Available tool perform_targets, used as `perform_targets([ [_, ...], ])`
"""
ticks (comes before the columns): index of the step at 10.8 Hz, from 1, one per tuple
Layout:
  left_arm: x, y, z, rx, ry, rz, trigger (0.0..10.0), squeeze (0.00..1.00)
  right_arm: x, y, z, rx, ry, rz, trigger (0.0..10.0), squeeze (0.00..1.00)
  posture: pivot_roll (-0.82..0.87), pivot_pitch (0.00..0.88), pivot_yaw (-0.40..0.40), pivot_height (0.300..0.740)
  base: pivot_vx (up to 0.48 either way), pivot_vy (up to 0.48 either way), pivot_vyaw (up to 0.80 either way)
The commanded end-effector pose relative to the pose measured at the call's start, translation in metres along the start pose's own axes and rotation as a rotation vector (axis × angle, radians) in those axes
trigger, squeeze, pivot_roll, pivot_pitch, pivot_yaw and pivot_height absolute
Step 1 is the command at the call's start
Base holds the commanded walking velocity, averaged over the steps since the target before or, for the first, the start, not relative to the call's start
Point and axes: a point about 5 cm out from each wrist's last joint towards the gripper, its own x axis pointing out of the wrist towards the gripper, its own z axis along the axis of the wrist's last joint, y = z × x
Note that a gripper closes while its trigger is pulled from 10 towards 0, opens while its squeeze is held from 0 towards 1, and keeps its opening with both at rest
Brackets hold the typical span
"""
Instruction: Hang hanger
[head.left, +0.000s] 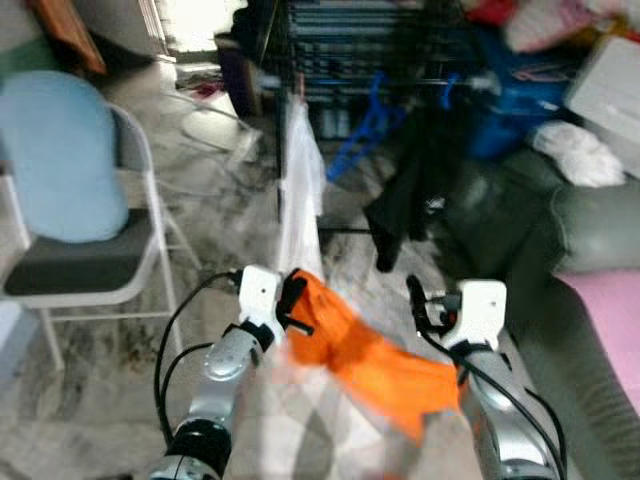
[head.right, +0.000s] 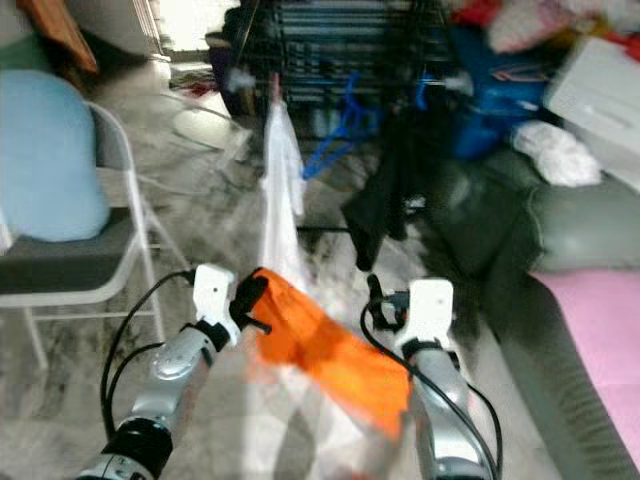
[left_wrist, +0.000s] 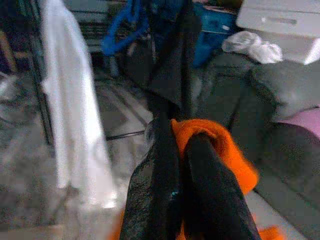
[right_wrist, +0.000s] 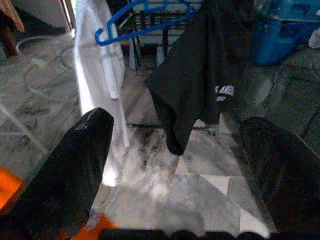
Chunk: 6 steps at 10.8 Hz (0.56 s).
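Observation:
My left gripper (head.left: 292, 300) is shut on the upper corner of an orange garment (head.left: 375, 365), which droops across to my right arm. In the left wrist view the black fingers (left_wrist: 165, 165) pinch the orange cloth (left_wrist: 212, 145). My right gripper (head.left: 425, 303) is open beside the garment's lower end, with nothing between its fingers. Ahead stands a dark clothes rack (head.left: 370, 50) carrying a white shirt (head.left: 300, 190), a black shirt (head.left: 410, 200) and blue hangers (head.left: 365, 125). I cannot tell whether a hanger sits inside the orange garment.
A folding chair (head.left: 90, 275) with a light blue cushion (head.left: 60, 160) stands to the left. A grey sofa (head.left: 585, 250) with a pink cover (head.left: 610, 320) runs along the right. Behind it are a white box (head.left: 610, 85) and a blue bin (head.left: 515, 110).

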Motion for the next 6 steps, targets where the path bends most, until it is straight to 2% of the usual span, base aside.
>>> perform_targets([
  [1, 0.0019, 0.0006, 0.0048, 0.022, -0.015, -0.008, 10.0, 0.00, 0.0000, -0.0009, 0.0012, 0.005, -0.003, -0.007, 10.0, 0.00, -0.21, 0.056, -0.009, 0.740, 0.315, 0.360, 0.00],
  [6, 0.0029, 0.0010, 0.0044, 0.029, -0.005, -0.004, 10.0, 0.00, 0.0010, -0.0022, 0.0010, 0.007, 0.000, -0.020, 10.0, 0.00, -0.20, 0.052, -0.005, 0.740, 0.313, 0.360, 0.00],
])
